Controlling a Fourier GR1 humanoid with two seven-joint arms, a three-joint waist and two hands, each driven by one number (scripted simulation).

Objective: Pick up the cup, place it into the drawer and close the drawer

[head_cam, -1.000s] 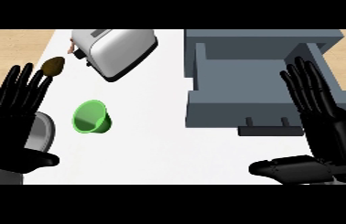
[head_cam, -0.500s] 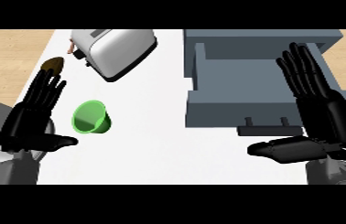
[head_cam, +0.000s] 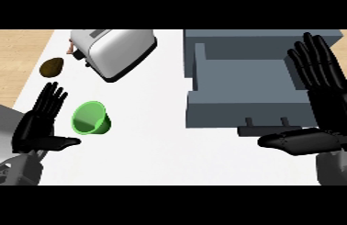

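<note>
**Both hands released, cup standing on the counter beside the left one**

Nearest the lower edge, the left hand (head_cam: 41, 127) sits at the left of the white counter (head_cam: 156, 146), fingers straight and spread, thumb pointing right, holding nothing. At the lower right, the right hand (head_cam: 318, 104) is likewise released: its fingers stretch straight up over the right side of the drawer and its thumb juts left below the drawer's front.

The green cup (head_cam: 91, 119) stands upright on the counter just beside the left hand's fingers, apart from them, its mouth showing.

The grey drawer (head_cam: 244, 88) stands pulled open at the right, its handle (head_cam: 267, 127) on the near face. The cup is well apart from it.

Farther back on the left, a silver toaster (head_cam: 115, 49) rests at an angle. A small brown object (head_cam: 51, 67) lies to its left, near the counter's edge.
</note>
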